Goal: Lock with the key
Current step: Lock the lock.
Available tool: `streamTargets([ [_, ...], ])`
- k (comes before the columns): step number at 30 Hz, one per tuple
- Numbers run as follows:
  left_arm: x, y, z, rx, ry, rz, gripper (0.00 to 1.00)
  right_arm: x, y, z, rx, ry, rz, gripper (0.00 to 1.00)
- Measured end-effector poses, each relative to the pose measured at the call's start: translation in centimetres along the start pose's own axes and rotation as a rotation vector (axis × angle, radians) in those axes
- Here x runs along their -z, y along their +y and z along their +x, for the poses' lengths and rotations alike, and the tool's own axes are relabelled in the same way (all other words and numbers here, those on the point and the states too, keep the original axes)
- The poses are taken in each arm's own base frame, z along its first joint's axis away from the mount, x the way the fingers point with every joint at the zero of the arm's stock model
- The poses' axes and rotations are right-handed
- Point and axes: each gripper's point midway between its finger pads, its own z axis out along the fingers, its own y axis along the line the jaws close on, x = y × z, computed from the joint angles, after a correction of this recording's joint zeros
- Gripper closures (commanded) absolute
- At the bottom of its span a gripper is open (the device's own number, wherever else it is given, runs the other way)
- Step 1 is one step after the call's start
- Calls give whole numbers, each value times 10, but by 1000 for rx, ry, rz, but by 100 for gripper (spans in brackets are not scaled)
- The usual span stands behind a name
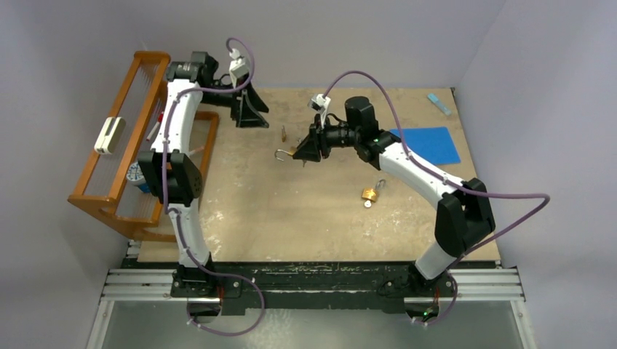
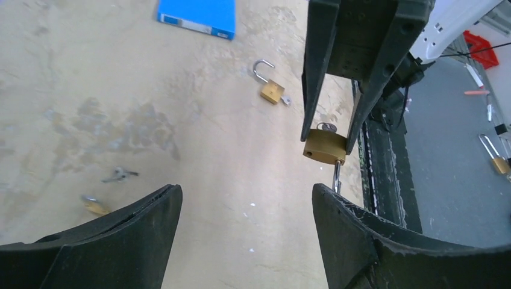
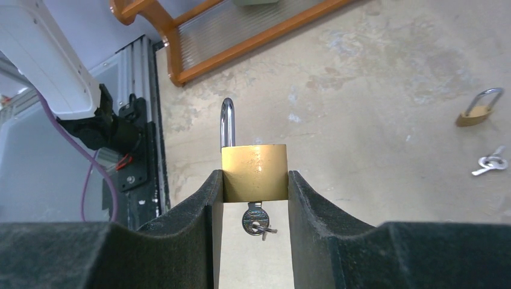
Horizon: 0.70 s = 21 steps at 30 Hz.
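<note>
One padlock point(image 3: 253, 170) sat clamped in my right end effector point(image 3: 253, 186) above the bench point(image 1: 255, 211), key point(image 3: 255, 221) seated, while my left end effector point(image 2: 247, 201) stood apart and empty; the next move, I judged, called for gripping and turning that key.

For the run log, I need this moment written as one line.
right tool: shut on padlock, key in it, shackle open | left tool: open, empty | second padlock: lying on table

Scuffed beige tabletop point(image 1: 291, 211) carries a flat blue rectangular sheet point(image 1: 429, 144). A small brass padlock point(image 1: 372, 193) lies near it. A second brass padlock point(image 3: 479, 108) sits just beside loose silver keys point(image 3: 491, 162).
</note>
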Motion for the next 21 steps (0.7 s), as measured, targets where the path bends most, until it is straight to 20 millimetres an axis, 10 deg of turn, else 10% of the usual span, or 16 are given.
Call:
streamTargets([
  [12,-14,76,-138,-16,-224,-351,1,8,-13,3,17,19,92,100],
  [16,2,51,-225,-178,-518,-274,1,10,-14,4,20,25,106,100],
  [21,25,-14,-287,-521,-629,-235,1,17,-8,-7,45,2,118,100],
])
